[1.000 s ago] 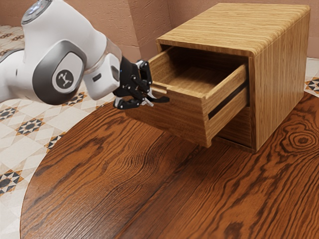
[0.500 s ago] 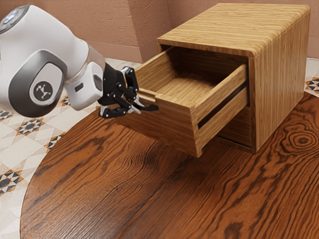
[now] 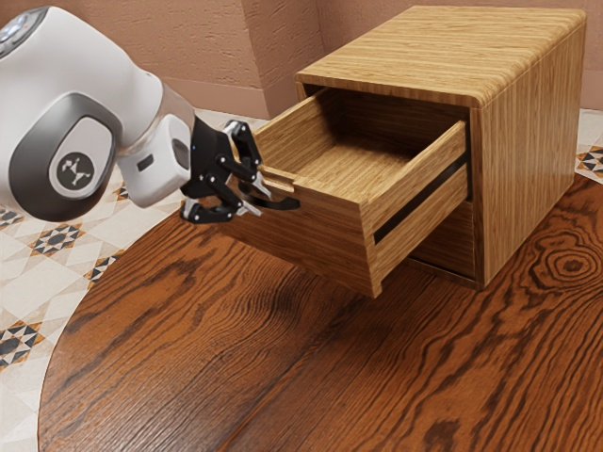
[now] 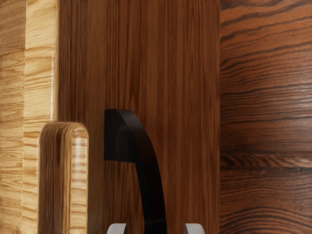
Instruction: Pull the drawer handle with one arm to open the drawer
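Observation:
The light wooden cabinet (image 3: 528, 141) stands on the dark round table (image 3: 283, 377). Its upper drawer (image 3: 311, 231) is pulled far out toward the exterior view's left, and the inside shows bare wood. The curved black handle (image 3: 275, 176) juts from the drawer's front. My black gripper (image 3: 268, 181) is at the handle, one finger above it and one below, and it looks open. In the wrist view the handle (image 4: 63, 180) stands off the drawer front (image 4: 170, 58), and a light grey fingertip sits on either side of it with a gap.
The table's edge curves away at the exterior view's left over a patterned tile floor (image 3: 47, 245). A brown wall (image 3: 207, 47) runs behind the cabinet. Bare tabletop (image 4: 265, 97) lies under and in front of the drawer.
The drawer slid further out toward the exterior view's left with my hand during the first half second. Since then it has stayed put, and my arm has only shifted slightly.

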`<state>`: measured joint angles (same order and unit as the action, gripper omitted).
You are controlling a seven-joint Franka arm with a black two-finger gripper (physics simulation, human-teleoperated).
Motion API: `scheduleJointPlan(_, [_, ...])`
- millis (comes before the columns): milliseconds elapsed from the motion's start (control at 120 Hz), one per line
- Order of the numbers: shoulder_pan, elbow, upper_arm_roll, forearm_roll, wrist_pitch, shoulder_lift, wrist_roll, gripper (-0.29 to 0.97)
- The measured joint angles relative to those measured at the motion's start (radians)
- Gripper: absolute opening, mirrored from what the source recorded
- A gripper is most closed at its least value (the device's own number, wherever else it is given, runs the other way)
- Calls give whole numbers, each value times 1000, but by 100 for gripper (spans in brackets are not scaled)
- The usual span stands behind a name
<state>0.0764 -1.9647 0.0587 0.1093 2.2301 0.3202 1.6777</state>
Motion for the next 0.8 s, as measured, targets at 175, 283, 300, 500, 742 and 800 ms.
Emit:
scheduleJointPlan(175, [-2,59,5,12,-48,28,-9,12])
scheduleJointPlan(283, [9,261,-1,8,-189,-26,-16,16])
scheduleJointPlan(300, [14,297,-2,6,-220,-37,-17,17])
scheduleJointPlan(500, [105,721,-11,-83,-654,-299,-52,39])
scheduleJointPlan(742, [231,819,-11,-148,-964,-345,-165,59])
scheduleJointPlan(800, [249,819,-9,-151,-998,-346,-196,61])
